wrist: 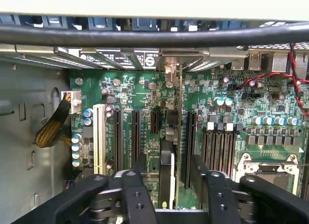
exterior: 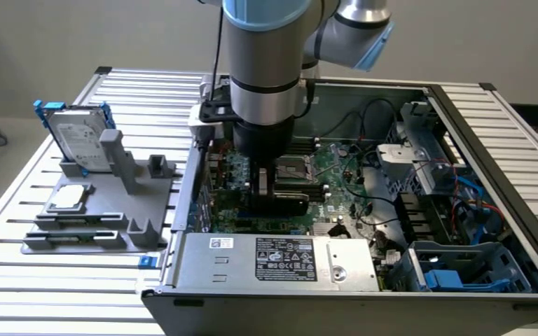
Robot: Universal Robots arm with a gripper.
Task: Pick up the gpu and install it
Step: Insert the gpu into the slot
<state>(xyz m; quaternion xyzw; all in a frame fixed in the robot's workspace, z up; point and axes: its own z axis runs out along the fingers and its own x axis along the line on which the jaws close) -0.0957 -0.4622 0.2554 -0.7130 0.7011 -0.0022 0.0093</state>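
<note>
We find the gpu (wrist: 176, 137) standing on edge in one of the long slots of the motherboard (wrist: 130, 89), inside the computer case (exterior: 493, 119). We judge it stands upright because only that way can its lower edge meet the slot. Whether it is pressed fully home we cannot tell. The gripper (wrist: 169, 160) straddles the card. Its fingers (wrist: 141, 178) are wide, one on either side, with a gap showing between each and the card, so nothing is clamped. In the exterior view the arm (exterior: 264, 77) drops straight down into the open case, wrist vertical and fingers pointing at the board. The case lies on its side on the slatted counter (exterior: 129, 87), which we think is what allows this reach from above.
</note>
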